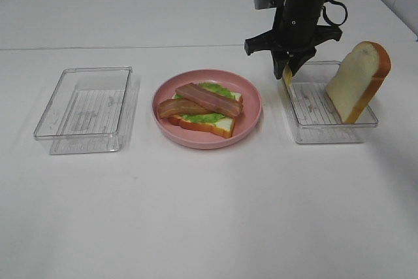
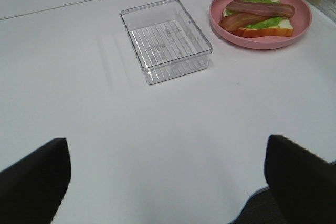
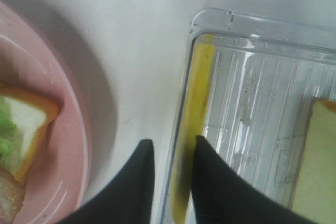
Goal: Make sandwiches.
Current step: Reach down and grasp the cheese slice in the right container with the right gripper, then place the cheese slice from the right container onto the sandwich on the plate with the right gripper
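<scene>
On the pink plate (image 1: 251, 119) lies a white bread slice (image 1: 219, 124) with green lettuce (image 1: 204, 117) and two bacon strips (image 1: 209, 99) on top. The second bread slice (image 1: 359, 80) leans upright in the right clear tray (image 1: 326, 132). My right gripper (image 1: 287, 66) hangs over that tray's left wall. In the right wrist view its jaws (image 3: 172, 141) stand close on either side of the yellow cheese square (image 3: 197, 93), which stands on edge against the wall. My left gripper (image 2: 165, 142) is open and empty, far from the plate (image 2: 220, 19), and is out of the high view.
An empty clear tray (image 1: 85, 102) sits left of the plate; it also shows in the left wrist view (image 2: 176, 72). The white table (image 1: 209, 213) stretches bare toward the front edge.
</scene>
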Available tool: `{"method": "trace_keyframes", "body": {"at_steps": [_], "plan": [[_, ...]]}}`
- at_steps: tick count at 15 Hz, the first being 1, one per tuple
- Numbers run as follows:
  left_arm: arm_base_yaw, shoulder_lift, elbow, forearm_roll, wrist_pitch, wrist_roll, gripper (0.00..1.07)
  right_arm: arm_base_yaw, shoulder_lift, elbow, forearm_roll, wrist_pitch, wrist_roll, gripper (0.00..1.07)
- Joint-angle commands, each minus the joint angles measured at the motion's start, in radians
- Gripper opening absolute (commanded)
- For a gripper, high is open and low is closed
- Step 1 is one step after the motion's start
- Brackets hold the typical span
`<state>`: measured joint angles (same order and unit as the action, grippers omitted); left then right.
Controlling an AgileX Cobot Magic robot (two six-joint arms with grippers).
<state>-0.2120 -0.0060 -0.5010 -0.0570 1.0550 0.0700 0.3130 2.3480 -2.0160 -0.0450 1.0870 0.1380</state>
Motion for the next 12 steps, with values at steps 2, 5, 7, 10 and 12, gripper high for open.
{"method": "trace_keyframes", "body": {"at_steps": [2, 5, 7, 10, 12], "plan": [[0.001, -0.023, 0.002, 0.002, -0.010, -0.009, 0.95, -0.002, -0.003, -0.035, -0.018, 0.028, 0.001, 0.00], [0.001, -0.023, 0.002, 0.002, -0.010, -0.009, 0.95, -0.002, -0.011, -0.109, -0.018, 0.090, -0.010, 0.00], [0.001, -0.023, 0.002, 0.002, -0.010, -0.009, 0.95, -0.002, -0.041, -0.157, -0.009, 0.122, -0.016, 0.00], [0.001, -0.023, 0.002, 0.002, -0.010, -0.009, 0.95, -0.002, -0.116, -0.172, 0.091, 0.125, -0.055, 0.00], [0.001, -0.023, 0.002, 0.002, -0.010, -0.009, 0.95, -0.001, -0.146, -0.172, 0.181, 0.126, -0.098, 0.00]]}}
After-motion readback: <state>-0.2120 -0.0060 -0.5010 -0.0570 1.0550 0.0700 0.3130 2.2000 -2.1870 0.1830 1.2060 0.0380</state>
